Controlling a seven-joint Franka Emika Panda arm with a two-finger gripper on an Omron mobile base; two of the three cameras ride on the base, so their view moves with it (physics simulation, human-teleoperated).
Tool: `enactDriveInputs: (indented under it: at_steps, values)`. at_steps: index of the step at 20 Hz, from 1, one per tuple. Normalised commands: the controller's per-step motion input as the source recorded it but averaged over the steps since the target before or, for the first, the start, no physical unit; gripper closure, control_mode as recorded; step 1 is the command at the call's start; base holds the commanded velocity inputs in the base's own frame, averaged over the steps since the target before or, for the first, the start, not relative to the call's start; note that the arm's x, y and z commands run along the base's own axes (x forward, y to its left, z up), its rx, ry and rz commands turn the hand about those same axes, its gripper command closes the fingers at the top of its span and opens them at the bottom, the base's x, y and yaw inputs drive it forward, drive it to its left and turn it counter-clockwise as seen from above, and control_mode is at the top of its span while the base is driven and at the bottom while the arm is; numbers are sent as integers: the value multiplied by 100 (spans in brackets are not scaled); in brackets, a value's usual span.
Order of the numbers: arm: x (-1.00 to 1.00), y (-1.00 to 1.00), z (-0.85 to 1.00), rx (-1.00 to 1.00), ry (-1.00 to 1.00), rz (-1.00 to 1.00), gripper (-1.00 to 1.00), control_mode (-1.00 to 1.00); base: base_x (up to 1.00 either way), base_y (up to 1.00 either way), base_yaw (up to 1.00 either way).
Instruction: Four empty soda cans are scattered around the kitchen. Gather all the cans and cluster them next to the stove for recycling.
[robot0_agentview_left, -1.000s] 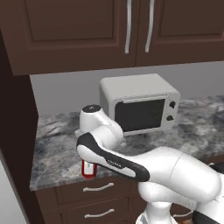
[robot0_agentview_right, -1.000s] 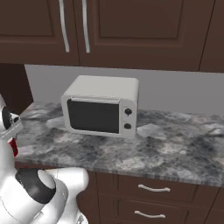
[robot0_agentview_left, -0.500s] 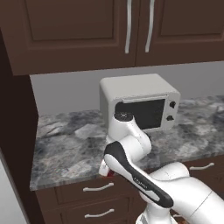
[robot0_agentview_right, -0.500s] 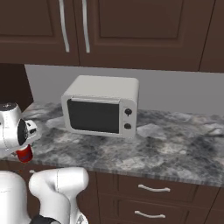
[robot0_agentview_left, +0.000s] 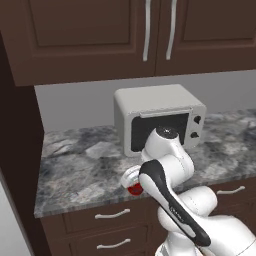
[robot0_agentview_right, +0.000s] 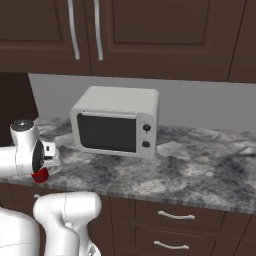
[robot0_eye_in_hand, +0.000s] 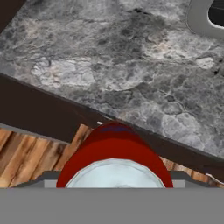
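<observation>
**Red can carried at the worktop's front edge**

The pincer (robot0_agentview_left: 131, 181) is closed on a red soda can (robot0_agentview_left: 135, 188), which hangs off the surface just at the front edge of the grey stone worktop (robot0_agentview_left: 80, 170). In the left base view the can sits at about 7 o'clock from the toaster oven (robot0_agentview_left: 159, 117), partly hidden by the white arm. In the right base view the can (robot0_agentview_right: 39, 175) shows below the hand, at 8 o'clock from the oven (robot0_agentview_right: 116, 120). The hand view looks down over the can's silver-grey top (robot0_eye_in_hand: 114, 171), with the worktop's edge and a wooden floor (robot0_eye_in_hand: 26, 157) beneath it.
</observation>
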Motion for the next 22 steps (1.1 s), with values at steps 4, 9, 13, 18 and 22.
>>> enactDriveInputs:
  at_steps: [4,9,13,18,22]
  values:
    - [5,-36,34,7,14,-36,100,-100,0,0,0]
    - [15,-13,43,4,18,-24,100,-100,0,0,0]
    - [1,-3,14,0,12,-14,100,-100,0,0,0]
    - [-3,-4,3,-4,1,-1,100,-100,0,0,0]
    - [-10,-42,0,-1,0,17,100,-100,0,0,0]
